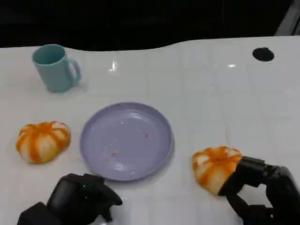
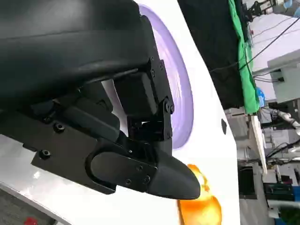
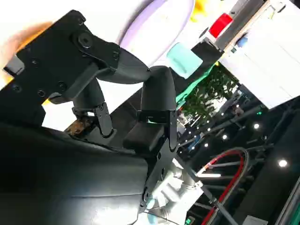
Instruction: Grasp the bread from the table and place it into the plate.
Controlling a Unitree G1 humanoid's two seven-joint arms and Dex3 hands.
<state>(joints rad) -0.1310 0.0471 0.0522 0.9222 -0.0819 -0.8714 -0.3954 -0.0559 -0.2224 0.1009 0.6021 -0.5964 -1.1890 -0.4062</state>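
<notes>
At the near edge of the white table, the left hand rests with fingers curled in, holding nothing. The right hand touches the near side of a bread roll; whether its fingers grip it cannot be told. The roll is round, orange with pale stripes, just right of the empty lilac plate. A second roll lies left of the plate. Farther back stands a teal mug.
</notes>
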